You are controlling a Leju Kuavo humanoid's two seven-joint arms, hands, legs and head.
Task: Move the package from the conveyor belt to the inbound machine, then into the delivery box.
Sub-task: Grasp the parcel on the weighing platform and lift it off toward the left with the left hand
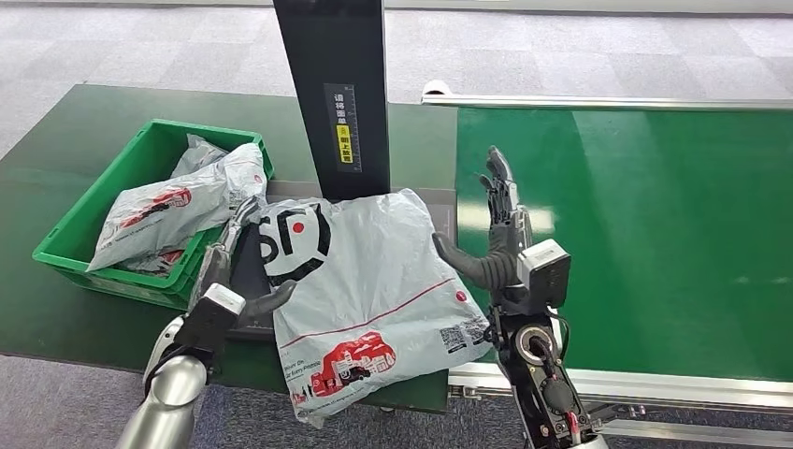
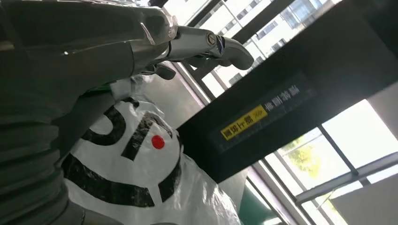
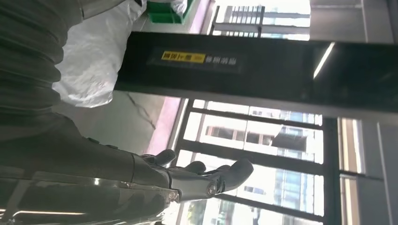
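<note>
While flat between both hands, package (image 1: pixel 374 290) lengthwise toward the robot.

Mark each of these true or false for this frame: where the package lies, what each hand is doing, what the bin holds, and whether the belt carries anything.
1. The package lies on the green belt. False: it lies on the machine's platform, below the black column.
2. The left hand touches the package. True.
3. The right hand grips the package. False: its fingers point up, apart, beside the package's edge.
4. The green bin holds packages. True.
5. A package rides the belt. False: none is seen there.
</note>
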